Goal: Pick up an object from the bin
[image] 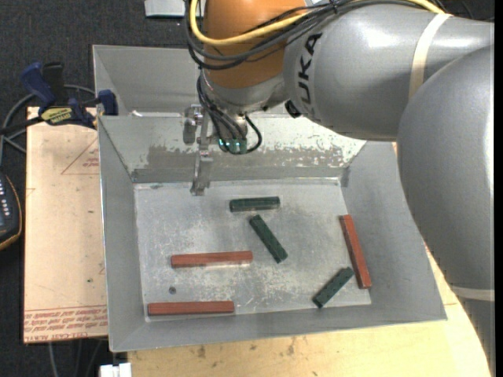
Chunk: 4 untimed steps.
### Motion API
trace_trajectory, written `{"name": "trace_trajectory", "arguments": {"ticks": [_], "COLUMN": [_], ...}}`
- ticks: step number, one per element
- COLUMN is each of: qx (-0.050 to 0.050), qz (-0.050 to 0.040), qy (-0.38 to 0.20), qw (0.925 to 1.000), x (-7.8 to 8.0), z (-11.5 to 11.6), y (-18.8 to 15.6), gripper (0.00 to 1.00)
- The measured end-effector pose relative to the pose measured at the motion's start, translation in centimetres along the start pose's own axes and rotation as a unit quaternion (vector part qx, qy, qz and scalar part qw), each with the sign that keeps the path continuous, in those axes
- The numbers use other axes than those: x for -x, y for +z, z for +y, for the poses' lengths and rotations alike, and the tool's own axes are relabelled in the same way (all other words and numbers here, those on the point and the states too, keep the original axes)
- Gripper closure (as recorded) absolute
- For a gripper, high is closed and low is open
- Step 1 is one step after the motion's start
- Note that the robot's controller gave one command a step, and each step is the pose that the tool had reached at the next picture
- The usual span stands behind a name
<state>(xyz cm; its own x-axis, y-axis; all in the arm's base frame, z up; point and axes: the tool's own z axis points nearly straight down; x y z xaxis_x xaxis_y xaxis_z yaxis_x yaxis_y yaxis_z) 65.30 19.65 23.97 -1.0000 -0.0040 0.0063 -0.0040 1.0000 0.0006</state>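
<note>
Grey bin (157,226), back-left corner: hand (200,185) hangs near a dark green bar (255,204); clenched or released, cannot tell.

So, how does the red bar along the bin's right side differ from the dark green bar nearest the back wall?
Colour: the right-side bar is reddish-brown, while the back bar is dark green. Pose: the right-side bar runs nearly front to back, slightly tilted, while the back bar lies crosswise. Length: the right-side bar looks longer than the back bar. Shared: both are slim, straight bars lying flat on the bin floor.
</note>
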Motion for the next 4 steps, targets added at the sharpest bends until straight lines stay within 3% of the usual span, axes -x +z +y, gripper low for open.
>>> {"name": "trace_trajectory", "arguments": {"ticks": [1, 2, 3, 4], "qx": [-0.001, 0.000, 0.000, 0.000], "qz": [0.0002, -0.0039, -0.0034, -0.0022], "qy": [-0.157, -0.137, -0.066, -0.021], "qw": [0.9877, 0.9905, 0.9978, 0.9998], "x": [-9.9, -10.6, -11.1, -11.0], "z": [-4.0, -5.9, -7.8, -8.5], "y": [17.4, 13.9, 14.1, 17.2], "gripper": [0.00, 0.00, 0.00, 0.00]}}
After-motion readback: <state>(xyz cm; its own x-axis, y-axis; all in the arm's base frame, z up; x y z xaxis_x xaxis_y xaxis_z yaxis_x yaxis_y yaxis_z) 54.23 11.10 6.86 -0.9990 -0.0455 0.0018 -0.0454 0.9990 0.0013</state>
